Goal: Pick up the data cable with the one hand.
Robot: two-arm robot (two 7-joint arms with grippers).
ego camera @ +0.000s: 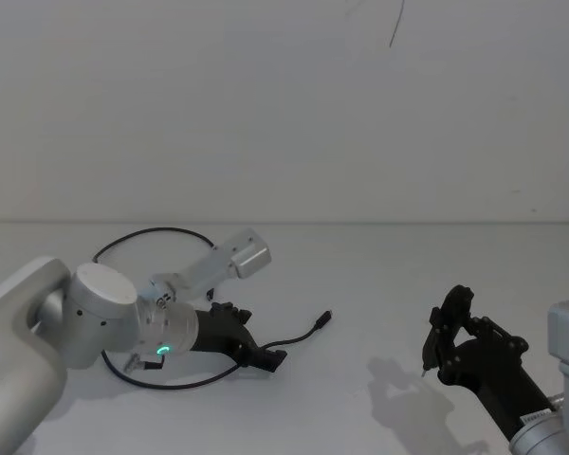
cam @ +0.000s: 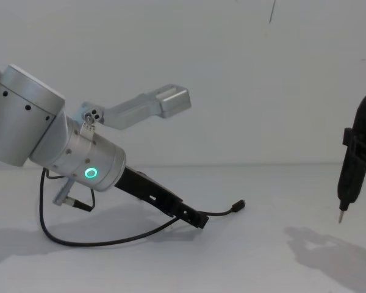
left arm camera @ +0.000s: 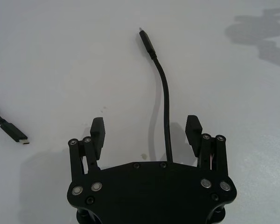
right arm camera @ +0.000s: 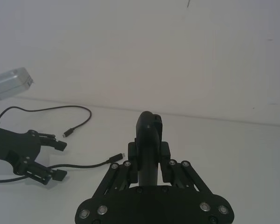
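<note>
Left gripper lowered to the white table, jaws spread wide and empty. The data cable emerges from beneath the palm and runs forward between the two fingers, touching neither and lying nearer one of them than the other. One plug rests well beyond the fingertips, and the second plug lies apart, out to the gripper's side. The remaining length loops back behind the wrist.

Cable: thin, black, round in section, gently curved, flat on the table; small rectangular plugs with metal tips.

Likely faults:
- Being off-centre, the cable would be met first by the nearer finger and could roll or slide ahead of it.
- If the pads close too high, they may meet above so thin a line.
- If they close too low, they may scrape the table.
- On lifting, the loop trailing under the arm may drag and pull the cable through the pads.

Right gripper parked well off to the side, closed on a black pin-tipped tool
</note>
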